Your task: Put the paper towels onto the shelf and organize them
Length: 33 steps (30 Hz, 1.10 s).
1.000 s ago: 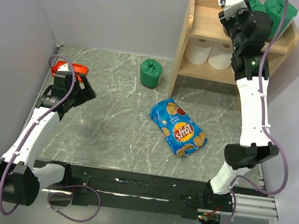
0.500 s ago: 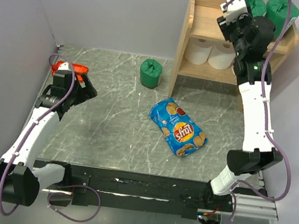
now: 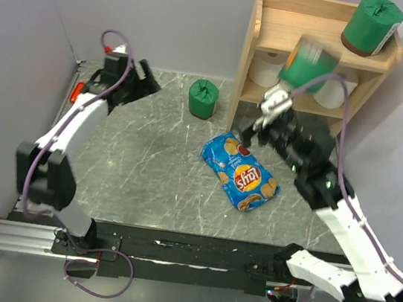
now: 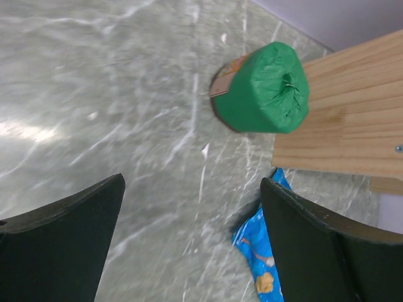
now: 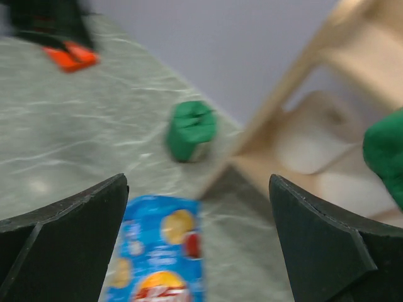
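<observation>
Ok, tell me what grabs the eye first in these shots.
A blurred green roll hangs in front of the shelf, just above the open right end effector, which has nothing between its fingers. Next comes the bright blue chip bag lying mid-table. A second green roll stands on the table left of the shelf, with the open left end effector pointed at it.

Robot lab cell: bare grey walls [image 3: 160,17], marble-look tabletop [image 3: 145,181].
</observation>
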Available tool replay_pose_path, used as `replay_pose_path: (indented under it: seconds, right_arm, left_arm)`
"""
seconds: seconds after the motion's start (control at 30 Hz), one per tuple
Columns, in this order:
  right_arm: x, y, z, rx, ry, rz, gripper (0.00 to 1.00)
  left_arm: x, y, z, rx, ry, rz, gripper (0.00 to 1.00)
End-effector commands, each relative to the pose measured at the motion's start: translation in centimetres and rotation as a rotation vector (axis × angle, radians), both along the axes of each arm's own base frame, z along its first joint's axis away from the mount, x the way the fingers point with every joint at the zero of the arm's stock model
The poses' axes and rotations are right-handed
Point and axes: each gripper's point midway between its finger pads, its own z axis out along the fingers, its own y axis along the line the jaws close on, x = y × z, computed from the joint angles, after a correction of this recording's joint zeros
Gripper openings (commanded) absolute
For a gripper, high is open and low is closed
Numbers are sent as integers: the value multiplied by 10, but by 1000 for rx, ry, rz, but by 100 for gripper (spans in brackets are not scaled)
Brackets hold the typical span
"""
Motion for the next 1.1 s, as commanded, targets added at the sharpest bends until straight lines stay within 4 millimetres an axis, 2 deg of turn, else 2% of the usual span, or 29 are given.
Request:
replay_pose_path:
  seconds: [0.0, 0.03, 0.07, 0.1, 0.13, 0.17, 0.2, 0.23, 0.27, 0.3, 0.33, 0.37, 0.43, 0.47, 0.5, 0.53, 0.57, 0.7, 0.9, 1.07]
  right_arm:
    - [-41, 15, -18, 219, 119, 45, 100]
    - [-45, 15, -34, 225, 160, 35, 100]
    - [-52, 10, -33, 252, 167, 27, 100]
    - [-57, 10, -41, 266, 204, 23, 100]
    - [-59, 7, -49, 266, 221, 14, 100]
    - [-65, 2, -47, 277, 214, 14, 100]
    - [-67, -2, -49, 280, 212, -2, 99]
    - [-68, -6, -54, 278, 214, -14, 100]
    - [-71, -11, -50, 292, 199, -20, 100]
    - [-71, -16, -51, 298, 196, -44, 100]
    - [-71, -18, -53, 296, 199, -51, 100]
    - [-73, -18, -53, 298, 197, -49, 100]
    - [-72, -18, -56, 281, 208, -49, 100]
    - [-72, -17, -57, 276, 211, -50, 99]
    - [-71, -17, -57, 271, 213, -52, 99]
    - [-69, -16, -59, 262, 221, -57, 100]
    - [-69, -15, -60, 259, 225, -55, 100]
    - [-61, -13, -65, 250, 226, -74, 100]
    - [-52, -19, -74, 229, 243, -143, 100]
    - [-49, -19, -82, 219, 260, -161, 100]
  left_arm:
    - [38, -45, 1, -44, -54, -96, 95]
    - [48, -53, 10, -53, -94, -112, 94]
    - [57, -60, -4, -45, -79, -124, 94]
    - [62, -69, -8, -44, -82, -139, 94]
    - [72, -76, 0, -51, -119, -145, 94]
    - [82, -82, -19, -58, -91, -150, 93]
    - [87, -88, -23, -70, -89, -157, 93]
    - [95, -93, -19, -88, -104, -163, 92]
    - [103, -99, -31, -110, -92, -162, 92]
    - [107, -105, -34, -120, -94, -168, 92]
    - [114, -109, -27, -130, -114, -170, 93]
    - [120, -114, -37, -133, -110, -176, 94]
    - [128, -127, -32, -126, -135, -188, 95]
    - [132, -132, -42, -107, -127, -201, 95]
    - [135, -138, -36, -98, -142, -205, 95]
    - [137, -141, -37, -88, -144, -204, 96]
    - [139, -144, -47, -74, -131, -205, 96]
    - [146, -151, -51, -72, -125, -192, 96]
    - [157, -151, -66, -69, -115, -164, 96]
    - [160, -150, -88, -54, -73, -141, 95]
